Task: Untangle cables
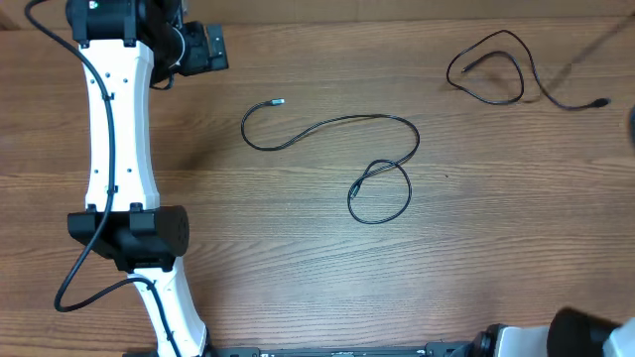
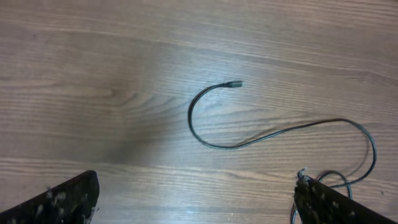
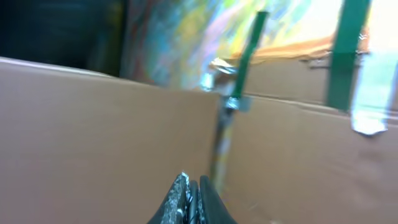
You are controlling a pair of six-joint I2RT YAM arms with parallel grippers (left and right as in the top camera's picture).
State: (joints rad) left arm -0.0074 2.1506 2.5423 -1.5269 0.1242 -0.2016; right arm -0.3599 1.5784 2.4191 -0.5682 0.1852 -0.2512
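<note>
The cables lie apart from each other on the table (image 1: 298, 268). One cable (image 1: 522, 74) curls in a loop of its own at the far right edge. The middle cable (image 1: 337, 121) runs from its plug tip (image 2: 235, 83) through a wide bend and ends in a small loop that crosses over itself (image 1: 367, 175). That crossing looks to me like the only tangle left, so I take the step in hand to be opening it out.

To do that well, I would come down on the cord close to the plug tip, where it lies flat with bare wood on both sides. I would pinch it low, so the thin wire does not slip between the fingers. Then I would draw it away from the loop slowly and close to the table. A quick or high pull could tighten the crossing into a knot, or drag the whole cord along without opening it.

The left arm (image 1: 114, 119) stretches up the left side of the table, its wrist turned toward the middle. The left gripper (image 2: 198, 180) hovers above the wood, near the plug tip but clear of it. Its jaws are spread wide and hold nothing.

The right gripper (image 3: 193, 190) has its jaws pressed together on nothing. It points away from the table at some cardboard boxes (image 3: 93, 137).
</note>
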